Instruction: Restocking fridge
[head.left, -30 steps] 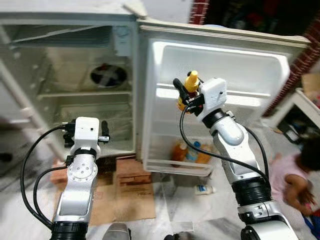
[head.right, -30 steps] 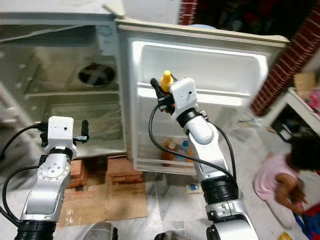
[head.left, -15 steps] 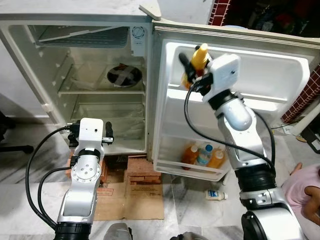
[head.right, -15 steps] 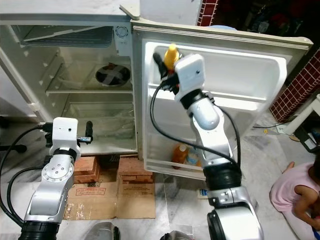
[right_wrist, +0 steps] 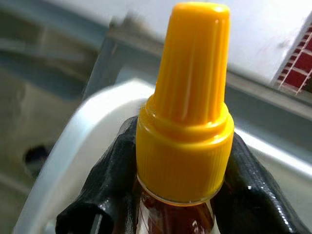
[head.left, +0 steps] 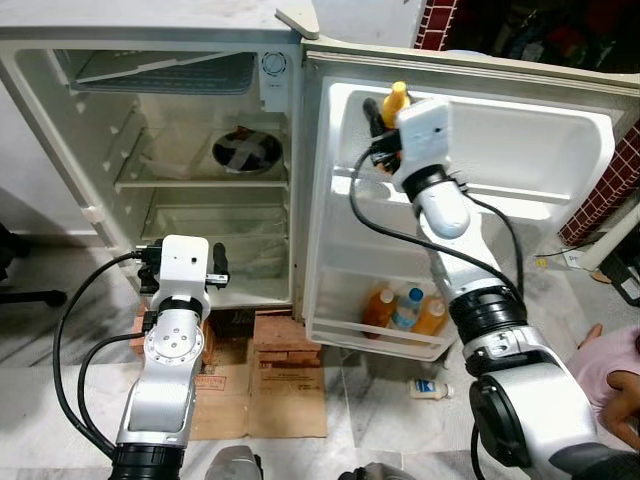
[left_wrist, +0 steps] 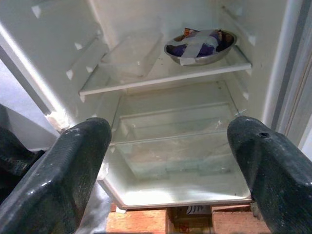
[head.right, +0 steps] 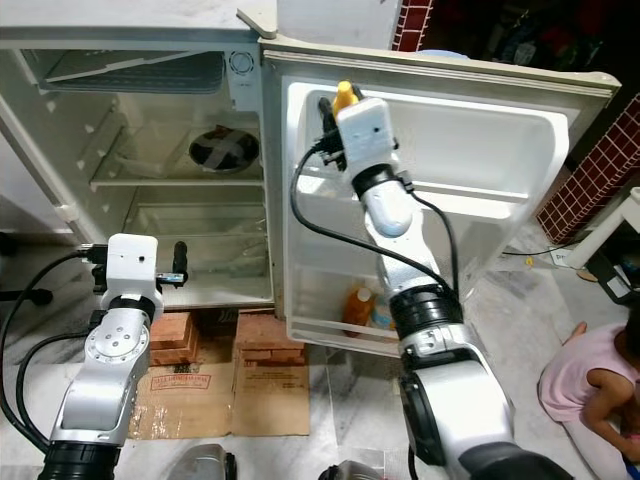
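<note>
Fridge (head.left: 180, 150): small and white, standing open on bricks (head.left: 285, 350), with flattened cardboard (head.left: 270, 395) on the floor in front.
Fridge door (head.left: 560, 140): swung wide to the robot's right, its inner shelves facing the camera.
Bottle (right_wrist: 183, 112): dark contents, yellow cap, upright, held up at the top left corner of the door's inside.
Right gripper (head.left: 380, 125): raised high, fingers (right_wrist: 112, 180) clamped on the bottle just below the cap.
Left gripper (left_wrist: 165, 161): low before the open fridge body, fingers spread wide, holding nothing.
Lower door shelf: two orange bottles (head.left: 378, 305) and a blue-capped one (head.left: 407, 308) side by side.
Middle shelf: a metal bowl (left_wrist: 200, 45) crossed with tape.
Floor: a small white bottle (head.left: 428, 388) lying below the door.
Person (head.left: 610, 370): at the right edge, in pink.
</note>
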Available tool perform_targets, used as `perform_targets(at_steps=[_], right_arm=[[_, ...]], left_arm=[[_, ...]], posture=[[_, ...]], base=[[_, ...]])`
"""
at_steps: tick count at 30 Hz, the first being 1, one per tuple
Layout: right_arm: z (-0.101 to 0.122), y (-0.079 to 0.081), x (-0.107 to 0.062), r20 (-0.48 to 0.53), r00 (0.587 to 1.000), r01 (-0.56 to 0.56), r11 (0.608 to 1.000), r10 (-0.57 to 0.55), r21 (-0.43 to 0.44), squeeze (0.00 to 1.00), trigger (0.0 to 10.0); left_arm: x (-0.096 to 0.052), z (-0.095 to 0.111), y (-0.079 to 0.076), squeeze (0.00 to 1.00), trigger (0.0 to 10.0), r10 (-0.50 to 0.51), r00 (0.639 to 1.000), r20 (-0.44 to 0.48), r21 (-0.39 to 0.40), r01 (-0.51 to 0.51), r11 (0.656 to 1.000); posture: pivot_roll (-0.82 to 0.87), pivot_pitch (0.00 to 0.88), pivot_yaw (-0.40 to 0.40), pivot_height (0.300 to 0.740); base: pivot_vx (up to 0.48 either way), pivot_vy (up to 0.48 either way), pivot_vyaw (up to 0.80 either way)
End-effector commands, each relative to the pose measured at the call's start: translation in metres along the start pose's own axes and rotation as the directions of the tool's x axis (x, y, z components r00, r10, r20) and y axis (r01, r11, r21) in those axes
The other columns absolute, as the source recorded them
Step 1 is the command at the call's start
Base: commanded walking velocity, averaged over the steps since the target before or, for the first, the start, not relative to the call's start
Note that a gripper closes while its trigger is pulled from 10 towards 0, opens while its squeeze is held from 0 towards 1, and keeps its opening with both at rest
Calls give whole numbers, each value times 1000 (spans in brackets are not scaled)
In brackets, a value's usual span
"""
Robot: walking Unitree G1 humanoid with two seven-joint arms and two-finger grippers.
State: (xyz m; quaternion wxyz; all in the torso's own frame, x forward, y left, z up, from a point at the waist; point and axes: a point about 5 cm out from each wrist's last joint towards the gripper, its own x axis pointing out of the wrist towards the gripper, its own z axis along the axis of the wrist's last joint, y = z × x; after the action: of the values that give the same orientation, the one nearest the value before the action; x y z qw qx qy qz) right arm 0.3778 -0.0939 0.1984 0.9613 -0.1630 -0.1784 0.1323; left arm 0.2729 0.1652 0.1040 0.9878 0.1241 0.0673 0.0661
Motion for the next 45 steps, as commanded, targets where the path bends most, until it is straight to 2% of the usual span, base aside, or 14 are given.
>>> perform_targets(at_steps=[1,3,4,5,7,11,19,26,27,29,36,39,43,45], right_arm=[[-4,4,1,-18,1000,-10,998,9,-60,0,10000],[-7,4,0,-32,999,-16,995,13,-95,0,10000],[-14,0,-3,-68,998,-16,986,5,-163,0,10000],[-14,0,-3,-68,998,-16,986,5,-163,0,10000],[-20,-8,-5,-100,995,2,970,-28,-243,0,10000],[-25,-19,-6,-135,987,44,958,-86,-285,0,10000],[-24,-12,-1,-131,990,13,945,-59,-327,0,10000],[-22,-1,1,-127,991,2,966,-37,-260,0,10000],[-21,1,2,-129,991,15,984,-38,-177,0,10000],[-21,4,2,-130,991,18,993,-33,-116,0,10000],[-24,7,2,-151,988,19,997,-29,-69,0,10000],[-28,5,1,-193,980,49,999,-50,-6,0,10000],[-29,3,1,-202,978,45,998,-53,-46,0,10000],[-30,-1,1,-203,976,48,990,-74,-129,0,10000]], left_arm=[[-2,3,0,0,10000,10,1000,10,2,-10,1000],[-2,3,0,0,10000,12,1000,8,0,-12,1000],[-2,2,-1,0,10000,10,1000,3,-3,-10,1000],[-2,2,-1,0,10000,10,1000,3,-3,-10,1000],[-2,1,-2,0,10000,1,1000,-3,-5,-1,1000],[-2,1,-5,0,10000,-11,1000,-8,-10,11,1000],[-1,0,-5,0,10000,-13,1000,-11,-12,13,1000],[-1,0,-5,0,10000,-11,1000,-14,-14,10,1000],[-1,0,-6,0,10000,-11,1000,-14,-13,11,1000],[-1,0,-6,0,10000,-13,1000,-15,-13,12,1000],[-1,-1,-7,0,10000,-20,1000,-21,-11,20,1000],[-1,-1,-7,0,10000,-23,999,-24,-10,23,1000],[-1,-1,-7,0,10000,-24,999,-26,-10,24,1000],[-1,-2,-7,0,10000,-24,999,-27,-10,24,1000]], posture=[[142,0,-100,740],[140,0,-101,740],[135,0,-101,740],[135,0,-101,740],[130,0,-100,740],[122,0,-97,740],[127,0,-102,740],[128,0,-103,740],[130,0,-104,740],[131,0,-103,740],[129,0,-103,740],[130,0,-103,740],[131,0,-103,740],[131,0,-103,740]], base=[[0,0,0],[0,0,0],[0,0,0],[0,0,0],[0,0,0],[0,0,0],[0,0,0],[0,0,0],[0,0,0],[0,0,0],[0,0,0],[0,0,0],[0,0,0],[0,0,0]])
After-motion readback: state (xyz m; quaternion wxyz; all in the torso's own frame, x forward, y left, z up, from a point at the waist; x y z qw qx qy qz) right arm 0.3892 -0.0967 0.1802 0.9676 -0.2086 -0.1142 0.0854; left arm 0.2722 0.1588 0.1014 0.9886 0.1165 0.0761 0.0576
